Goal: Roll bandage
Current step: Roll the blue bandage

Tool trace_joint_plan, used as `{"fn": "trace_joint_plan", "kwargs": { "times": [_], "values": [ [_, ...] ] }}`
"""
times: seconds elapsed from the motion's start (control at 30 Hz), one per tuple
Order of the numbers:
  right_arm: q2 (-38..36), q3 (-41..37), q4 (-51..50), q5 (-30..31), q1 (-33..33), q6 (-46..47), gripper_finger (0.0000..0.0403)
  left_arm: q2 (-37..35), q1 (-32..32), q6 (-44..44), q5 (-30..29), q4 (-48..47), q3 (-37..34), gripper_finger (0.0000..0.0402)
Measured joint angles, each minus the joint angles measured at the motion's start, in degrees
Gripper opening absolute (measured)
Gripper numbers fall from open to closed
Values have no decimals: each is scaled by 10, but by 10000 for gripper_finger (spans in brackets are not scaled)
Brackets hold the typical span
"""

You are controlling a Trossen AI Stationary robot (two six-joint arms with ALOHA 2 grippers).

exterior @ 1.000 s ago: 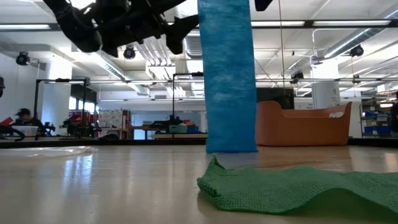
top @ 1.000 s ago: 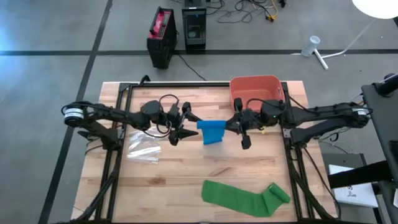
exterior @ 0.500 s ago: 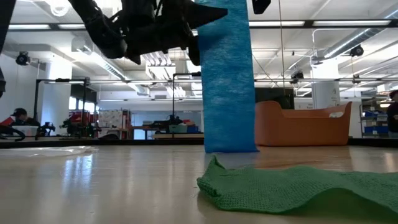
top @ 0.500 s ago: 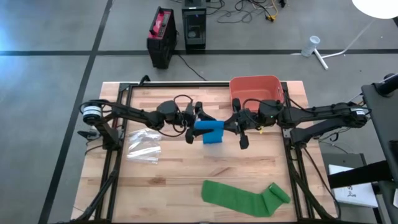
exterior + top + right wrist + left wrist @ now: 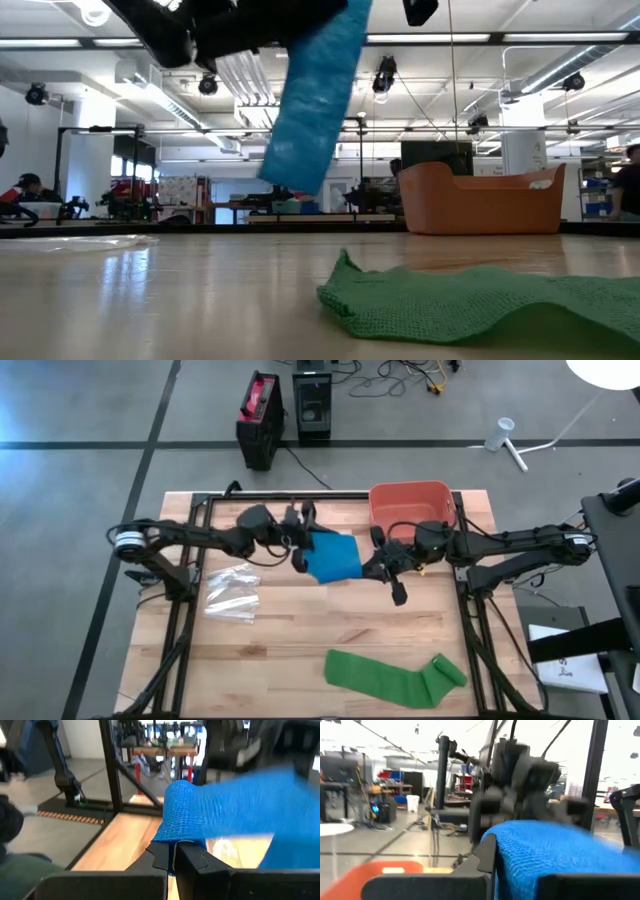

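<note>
Blue bandage (image 5: 334,558) stretched between both grippers, lifted off tabletop (image 5: 300,630). Left gripper (image 5: 303,552) clamped on its upper part; right gripper (image 5: 372,568) pinching upper part too. Green bandage (image 5: 395,676) lies well apart.

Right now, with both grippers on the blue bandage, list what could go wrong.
1. The blue bandage hangs in the air between the left gripper and the right gripper, both shut on it; a pull apart could slip it from either.
2. Its loose tail dangles at a slant and may unroll.
3. The green bandage lies near the table's front edge, unsecured.
</note>
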Motion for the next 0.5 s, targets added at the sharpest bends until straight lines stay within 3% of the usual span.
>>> {"fn": "trace_joint_plan", "kwargs": {
  "times": [0.3,0.5],
  "values": [
    [20,-1,-15,18,0,-10,3,-131,1,59,-8,-83,0,0],
    [53,-1,-8,21,-1,-15,3,-154,0,60,-7,-88,1,0]
  ]
}}
